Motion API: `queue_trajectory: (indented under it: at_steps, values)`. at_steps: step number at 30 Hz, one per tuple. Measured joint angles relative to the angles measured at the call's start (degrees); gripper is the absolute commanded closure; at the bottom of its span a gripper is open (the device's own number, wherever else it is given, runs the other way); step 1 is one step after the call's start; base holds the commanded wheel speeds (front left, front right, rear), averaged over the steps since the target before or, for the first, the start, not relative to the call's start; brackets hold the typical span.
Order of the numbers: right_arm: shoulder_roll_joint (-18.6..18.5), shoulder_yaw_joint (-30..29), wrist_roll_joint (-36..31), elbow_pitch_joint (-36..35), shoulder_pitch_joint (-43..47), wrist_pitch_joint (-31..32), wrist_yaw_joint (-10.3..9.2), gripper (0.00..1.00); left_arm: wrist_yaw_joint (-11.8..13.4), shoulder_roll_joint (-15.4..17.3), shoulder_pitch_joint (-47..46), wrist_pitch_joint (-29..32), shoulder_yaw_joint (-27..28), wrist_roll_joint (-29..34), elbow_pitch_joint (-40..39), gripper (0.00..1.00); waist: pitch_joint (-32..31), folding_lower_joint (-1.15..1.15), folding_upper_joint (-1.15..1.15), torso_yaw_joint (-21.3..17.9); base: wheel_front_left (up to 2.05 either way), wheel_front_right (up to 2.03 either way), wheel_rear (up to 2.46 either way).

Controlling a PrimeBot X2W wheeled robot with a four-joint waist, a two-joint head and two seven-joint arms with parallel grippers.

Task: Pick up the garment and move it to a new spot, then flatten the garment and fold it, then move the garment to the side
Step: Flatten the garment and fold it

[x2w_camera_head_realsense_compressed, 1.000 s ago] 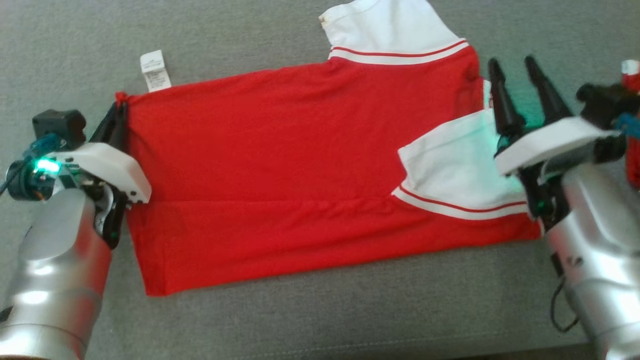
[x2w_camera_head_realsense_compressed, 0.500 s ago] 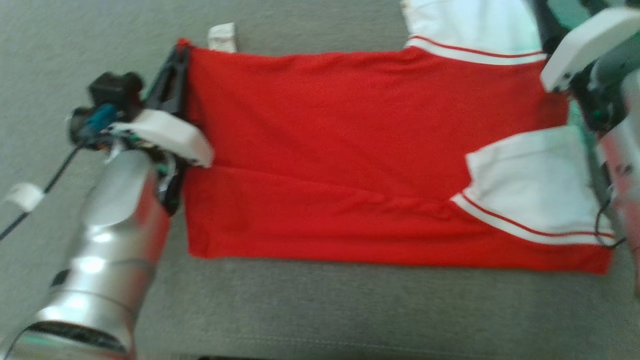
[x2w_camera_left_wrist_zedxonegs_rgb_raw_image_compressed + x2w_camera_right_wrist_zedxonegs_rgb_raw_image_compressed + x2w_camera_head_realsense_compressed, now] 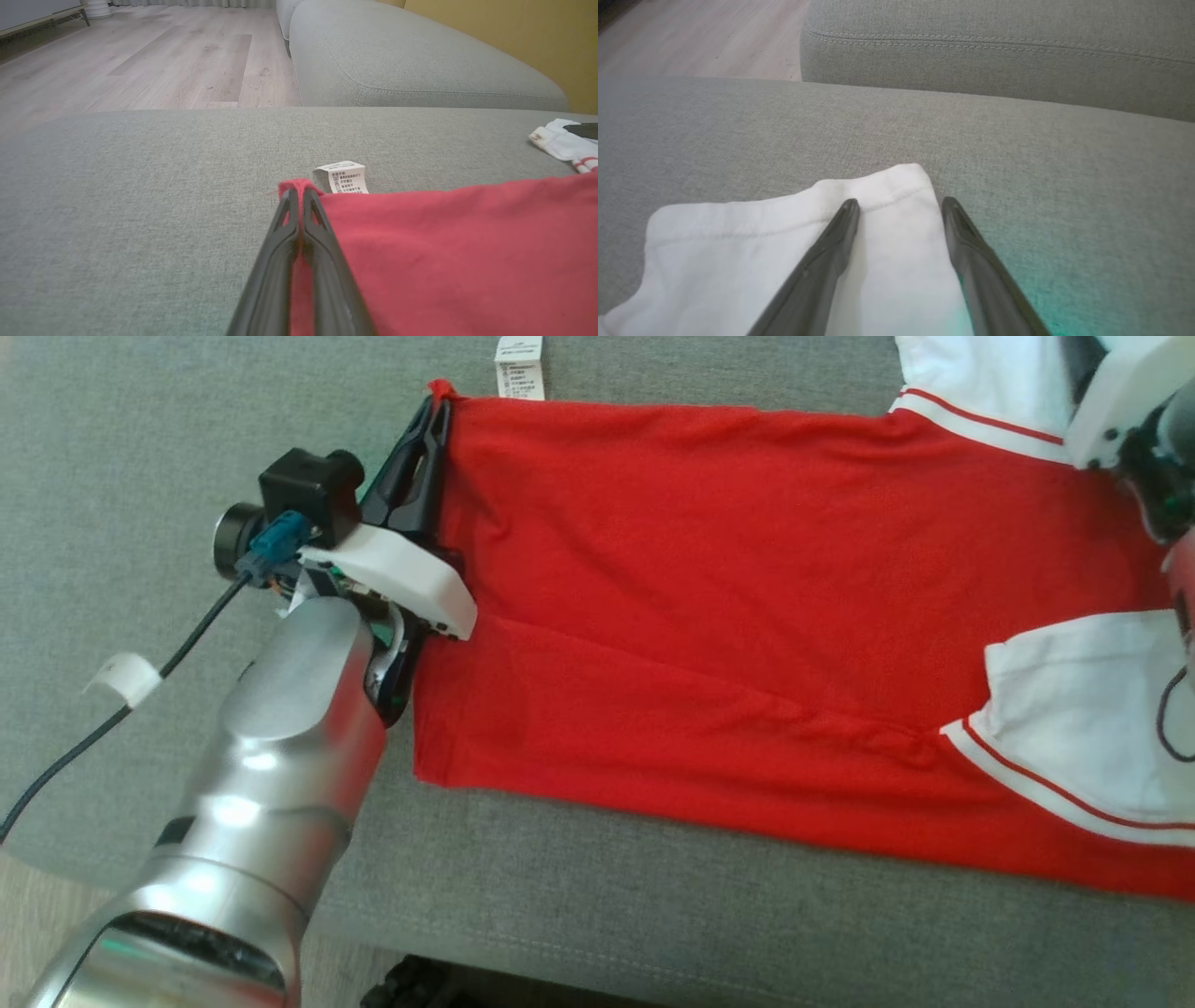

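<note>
Your left gripper [image 3: 297, 198] is clamped on the red shirt [image 3: 747, 569]. Its two dark fingers are pressed together, and a pinch of the hem corner pokes out red at the tips. The care label [image 3: 345, 177] sticks out onto the cushion just beside that corner (past the fingertips and slightly to the right, in the left wrist view). From the grip, the shirt spreads flat across the grey sofa cushion [image 3: 653, 915] toward your right side. One long crease runs through the body, and the near edge lies short of the cushion's front seam.

Your right gripper [image 3: 901, 205] stands open. Its fingers are spread over the end of a white sleeve [image 3: 738, 242], one lying over the cloth and the other along the sleeve's edge, with nothing pinched between them. I cannot tell whether the tips touch the fabric. In the head view the second white sleeve [image 3: 1083, 719], trimmed with a red stripe, lies folded over the red body at the lower right, well apart from the left gripper.
</note>
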Motion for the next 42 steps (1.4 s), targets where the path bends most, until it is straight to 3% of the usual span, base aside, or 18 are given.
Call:
queue_trajectory:
  at_steps: [3, 5, 6, 8, 9, 12, 16, 23, 30, 34, 42]
  values:
    - [-0.5, -0.9, -0.1, 1.8, -1.0, -0.5, 0.0, 0.0, 0.0, -0.4, -0.3, 0.0, -0.6, 0.0, -0.2, 1.0, 0.1, 0.0, 0.0, 0.6, 0.0, 0.0, 0.0]
    - [-1.0, -1.2, -0.5, 2.7, -1.4, -0.7, 0.0, 0.04, 0.0, -0.7, -0.4, -0.2, -0.8, -0.2, -0.6, 1.0, 0.2, 0.0, 0.0, 1.0, 0.0, 0.0, 0.0]
    - [-1.1, -1.2, -0.5, 3.2, -1.9, -0.7, 0.0, 0.13, 0.0, -0.7, -0.4, -0.2, -0.8, -0.5, -0.7, 1.0, 0.4, 0.0, 0.0, 1.1, 0.0, 0.0, 0.0]
    - [-1.2, -1.4, -0.5, 3.7, -2.9, -0.7, 0.0, 0.86, 0.0, -0.8, -0.4, -0.2, -0.8, -0.6, -0.8, 1.0, 0.9, 0.01, 0.0, 1.4, 0.0, 0.0, 0.0]
    - [-1.2, -1.4, -0.5, 4.0, -3.4, -0.7, 0.0, 1.0, 0.0, -0.8, -0.4, -0.2, -0.8, -0.6, -0.8, 1.0, 1.1, 0.01, 0.0, 1.5, 0.0, 0.0, 0.0]
    - [-1.2, -1.3, -0.5, 4.2, -3.9, -2.2, 0.0, 1.0, 0.0, -0.9, -0.4, -0.2, -0.7, -0.6, -1.0, 1.0, 1.5, 0.01, 0.0, 1.6, 0.0, 0.0, 0.0]
    - [-1.4, -1.5, -1.8, 4.3, -3.9, -8.6, 0.0, 1.0, 0.1, -0.9, -0.4, -0.2, 0.8, -0.5, -2.5, 1.0, 1.3, 0.01, 0.0, 1.0, 0.0, 0.0, 0.0]
    - [-1.3, -2.8, -3.5, 3.4, -4.4, -21.4, 0.0, 1.0, 3.1, -0.3, -0.1, -0.2, 7.0, 2.3, -8.3, 1.0, 0.0, 0.0, 0.0, -1.5, 0.0, 0.0, 0.0]
    - [1.5, -1.7, 0.1, -1.3, -3.0, -24.6, 0.0, 1.0, 4.2, 1.0, 4.3, -0.4, 11.9, 6.4, -10.9, 1.0, -2.2, 0.01, 0.0, -5.5, 0.0, 0.0, 0.0]
    - [2.6, 0.0, 5.5, -10.7, 4.8, -24.9, 0.0, 1.0, 5.6, 2.6, 9.0, -0.4, 15.2, 8.7, -12.5, 1.0, -3.8, 0.01, 0.0, -8.5, 0.0, 0.0, 0.0]
    - [2.7, 0.0, 14.7, -28.7, 30.4, -24.9, 0.0, 1.0, 6.1, 3.5, 20.8, -0.4, 21.6, 13.0, -16.0, 1.0, -9.3, 0.0, 0.0, -13.7, 0.0, 0.0, 0.0]
